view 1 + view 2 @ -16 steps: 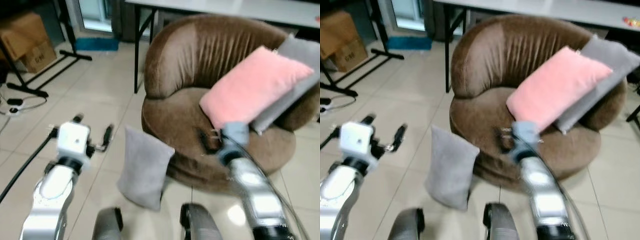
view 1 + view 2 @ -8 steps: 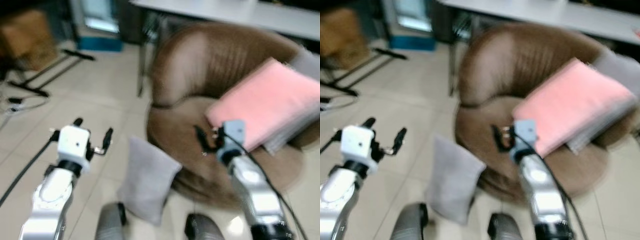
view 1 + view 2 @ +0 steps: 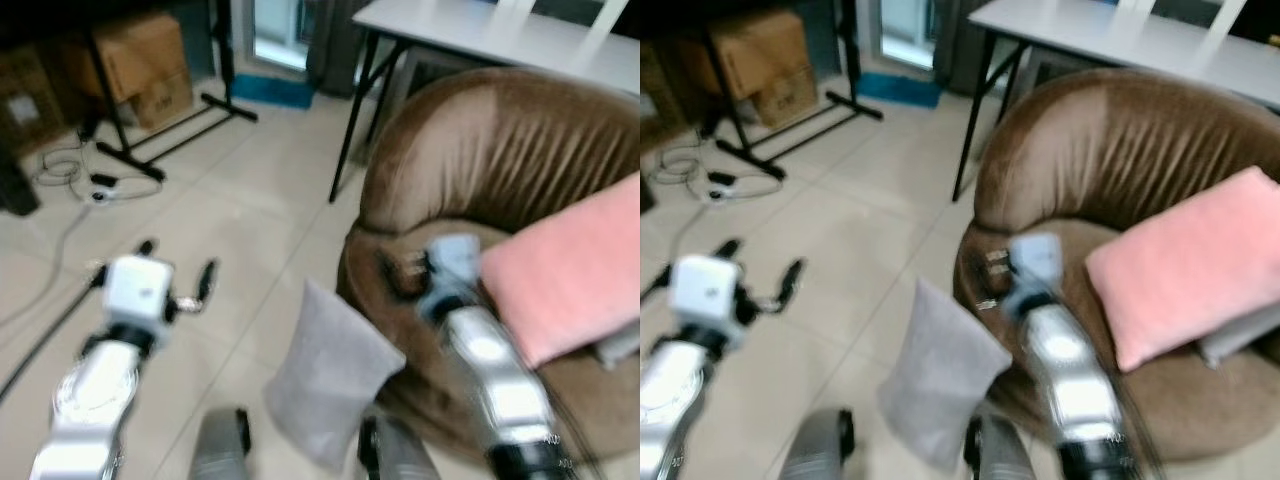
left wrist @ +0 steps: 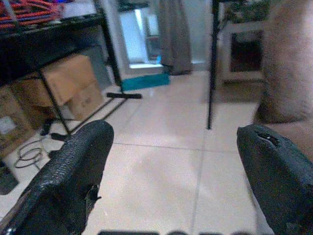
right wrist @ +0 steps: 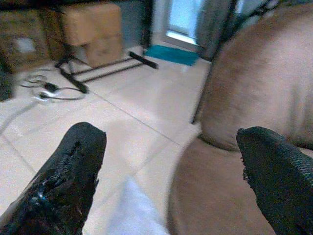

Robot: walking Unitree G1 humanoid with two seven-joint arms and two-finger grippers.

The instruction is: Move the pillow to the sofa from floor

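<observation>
Grey fabric marks the pillow [image 3: 330, 375] that is to be moved: it is stood on edge on the tiled floor [image 3: 250, 220], leaned against the front of the brown sofa [image 3: 470, 150], so it is judged not yet lifted. That propped pose leaves its upper corner free beside the sofa's seat edge, which could be taken from above or from the side.

The left gripper [image 3: 172, 275] is held out over the floor, well to the left of the sofa and apart from the pillow. Its jaws are spread wide and nothing is held between them; through its wrist camera, bare tiles and the sofa's flank are seen between the two fingers [image 4: 68, 176].

The right gripper [image 3: 990, 275] is raised over the front edge of the sofa seat, above and just beyond the pillow. Its jaws are likewise released and empty; in its wrist view a pale corner of the pillow is seen low between the fingers [image 5: 68, 171], with the sofa's back on one side.

On the sofa seat, a pink cushion [image 3: 570, 275] is rested against the backrest, with a grey one [image 3: 1240, 335] tucked beneath it. Behind the sofa a white table [image 3: 480, 30] is stood, and far to the left of the sofa cardboard boxes [image 3: 150, 65] and a black stand [image 3: 170, 130] are kept.
</observation>
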